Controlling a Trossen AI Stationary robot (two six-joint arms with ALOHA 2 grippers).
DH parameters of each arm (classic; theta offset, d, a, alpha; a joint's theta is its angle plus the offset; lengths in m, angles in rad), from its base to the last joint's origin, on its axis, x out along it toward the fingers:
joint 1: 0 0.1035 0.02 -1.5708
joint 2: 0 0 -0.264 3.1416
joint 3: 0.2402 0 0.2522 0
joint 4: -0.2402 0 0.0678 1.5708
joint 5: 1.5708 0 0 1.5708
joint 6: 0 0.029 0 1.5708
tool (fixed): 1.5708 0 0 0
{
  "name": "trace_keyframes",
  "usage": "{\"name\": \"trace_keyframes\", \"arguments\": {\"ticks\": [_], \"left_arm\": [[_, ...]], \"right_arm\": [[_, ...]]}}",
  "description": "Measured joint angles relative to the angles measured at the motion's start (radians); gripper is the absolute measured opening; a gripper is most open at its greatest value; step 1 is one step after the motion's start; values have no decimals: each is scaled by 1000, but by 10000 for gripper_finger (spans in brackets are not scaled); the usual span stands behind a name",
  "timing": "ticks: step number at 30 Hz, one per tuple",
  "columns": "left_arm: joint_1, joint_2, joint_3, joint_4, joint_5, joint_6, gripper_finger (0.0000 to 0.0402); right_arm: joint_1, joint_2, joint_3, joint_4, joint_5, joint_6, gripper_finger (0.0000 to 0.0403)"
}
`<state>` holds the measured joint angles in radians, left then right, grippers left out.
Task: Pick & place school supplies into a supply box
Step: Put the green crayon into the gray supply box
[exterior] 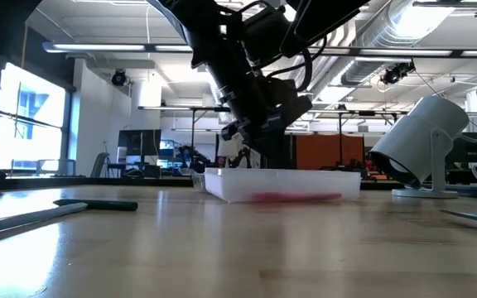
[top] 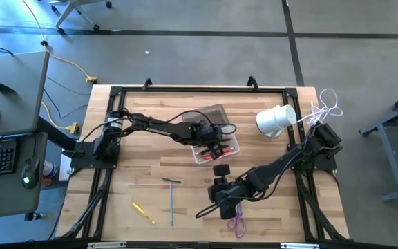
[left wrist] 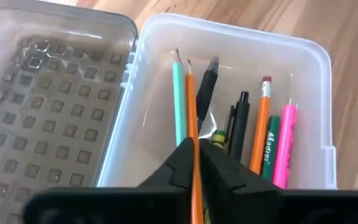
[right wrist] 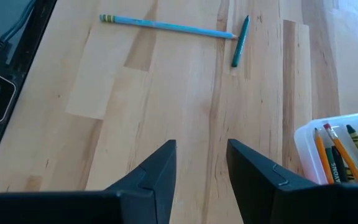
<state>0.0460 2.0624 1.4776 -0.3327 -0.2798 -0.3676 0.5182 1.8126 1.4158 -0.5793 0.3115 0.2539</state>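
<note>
Over the open supply box, near the middle of the table, the left gripper hung with its two dark fingers drawn nearly together on an orange pencil. The pencil ran up between the fingertips, its sharpened point reaching into the clear tray. From the low view the grip itself was hidden behind the arm, so only the wrist view showed the pinch.

Inside the tray lay a teal pencil, a black pen, a second orange pencil with a red eraser, a green crayon or marker and a pink marker. White lettering on the green one seemed to read "Madisi", though part of it was cut off. The hinged lid, greyish and stamped with small squares, lay folded flat beside the tray.

The right gripper hovered low over bare wood toward the table's front edge, its fingers spread apart and holding nothing. Purple-handled scissors lay just beside it. Farther along the boards a light blue pencil rested with its tip almost at the middle of a dark green pen lying crosswise to it, and a yellow pencil lay apart near the front left.
</note>
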Motion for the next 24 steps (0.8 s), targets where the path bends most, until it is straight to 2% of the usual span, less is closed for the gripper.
{"name": "trace_keyframes", "arguments": {"ticks": [4, 7, 9, 14, 18, 20, 23, 24], "left_arm": [[0, 0, 1, -7, 0, 29, 15], [0, -21, 1, -68, 4, 65, 19], [0, -46, 29, -154, 5, 63, 38], [-21, -130, 133, -585, 1, -23, 86], [-80, -198, 214, -958, 0, -130, 94], [-131, -239, 244, -1134, -44, -216, 95], [-232, -321, 261, -1254, -144, -365, 95], [-266, -350, 258, -1247, -163, -394, 95]], "right_arm": [[0, 0, 0, 0, 0, 0, 126], [0, 0, 0, 0, 0, 0, 126], [0, 0, 0, -3, 0, 0, 126], [0, 0, 0, -14, -4, 2, 126], [1, 0, 0, -13, 0, 7, 126], [1, 0, 0, -1, 10, 8, 126], [1, 0, 0, 15, 47, 8, 126], [1, 0, 0, 28, 63, 10, 126]]}}
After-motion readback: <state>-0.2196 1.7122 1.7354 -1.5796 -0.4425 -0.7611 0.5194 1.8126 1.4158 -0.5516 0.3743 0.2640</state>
